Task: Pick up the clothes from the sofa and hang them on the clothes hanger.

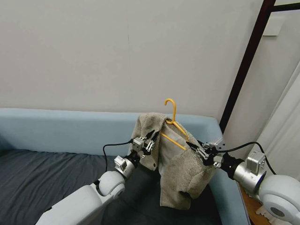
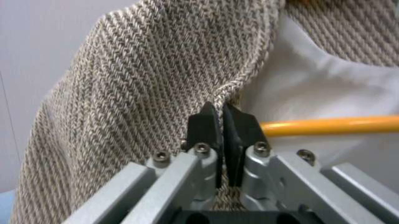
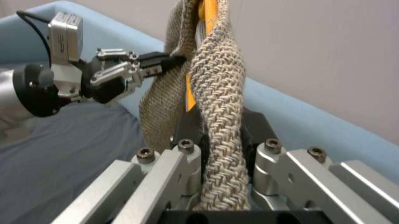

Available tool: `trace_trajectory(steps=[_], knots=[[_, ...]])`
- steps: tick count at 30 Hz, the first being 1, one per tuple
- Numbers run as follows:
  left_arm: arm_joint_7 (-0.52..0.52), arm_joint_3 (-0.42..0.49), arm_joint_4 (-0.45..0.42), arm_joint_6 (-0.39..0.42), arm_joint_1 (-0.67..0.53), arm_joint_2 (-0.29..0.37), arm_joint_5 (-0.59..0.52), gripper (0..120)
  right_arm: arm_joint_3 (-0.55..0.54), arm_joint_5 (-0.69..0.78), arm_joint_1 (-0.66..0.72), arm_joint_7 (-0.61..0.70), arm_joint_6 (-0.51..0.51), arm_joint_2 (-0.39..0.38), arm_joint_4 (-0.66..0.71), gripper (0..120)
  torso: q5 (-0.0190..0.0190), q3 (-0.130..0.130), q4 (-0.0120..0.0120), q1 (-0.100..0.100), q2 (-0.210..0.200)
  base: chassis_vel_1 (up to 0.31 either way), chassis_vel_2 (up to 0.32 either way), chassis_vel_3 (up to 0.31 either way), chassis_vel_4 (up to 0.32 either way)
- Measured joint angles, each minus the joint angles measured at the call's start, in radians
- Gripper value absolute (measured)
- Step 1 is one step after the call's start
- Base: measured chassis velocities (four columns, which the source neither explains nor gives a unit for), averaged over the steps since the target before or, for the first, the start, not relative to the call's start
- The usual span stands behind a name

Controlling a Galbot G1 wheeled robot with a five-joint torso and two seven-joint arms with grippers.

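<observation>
One cardigan [image 1: 178, 173] is seen draped on one yellow hanger [image 1: 171, 112]. Both are held in the air over the right end of the one blue sofa [image 1: 56, 129], in front of the far wall [image 1: 117, 47]. The hanger's hook is seen standing free above the collar. Two grippers are counted, both at the garment. The left gripper [image 1: 151, 140] is placed at the cardigan's left front edge, and its two black fingertips [image 2: 204, 128] are pressed together on the knitted edge, just beside the hanger's bar. The right gripper [image 1: 197, 149] is placed at the right shoulder, where the knit is pinched between its two fingers [image 3: 187, 123], with the hanger's arm just beside it. The cardigan's lower part is left hanging loose below the right gripper, above the dark seat cushion [image 1: 42, 183].
</observation>
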Motion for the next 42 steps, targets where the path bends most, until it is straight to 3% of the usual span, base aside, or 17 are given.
trace_trajectory(steps=[15, 28, 42], knots=[[-0.018, -0.005, -0.077, 0.004, -0.061, 0.071, -0.071, 0, -0.024, -0.056, -0.010, -0.015, 0.016, 0.028, -0.092, 10, 0.0001, 0.000, 0.0001, 0.000, 0.000, 0.000, 0.000, 0.000, 0.000], [-0.026, -0.003, -0.047, 0.017, -0.126, 0.068, -0.108, 0, -0.030, -0.161, -0.021, -0.077, 0.063, 0.014, -0.045, 10, 0.0001, 0.000, 0.0000, 0.000, 0.000, 0.000, 0.000, 0.000, 0.000], [-0.024, 0.008, -0.108, 0.016, -0.038, 0.095, -0.082, 0, -0.028, -0.026, 0.005, 0.021, -0.007, 0.021, -0.075, 10, 0.0001, 0.000, 0.0001, 0.000, 0.000, 0.000, 0.000, 0.000, 0.000]])
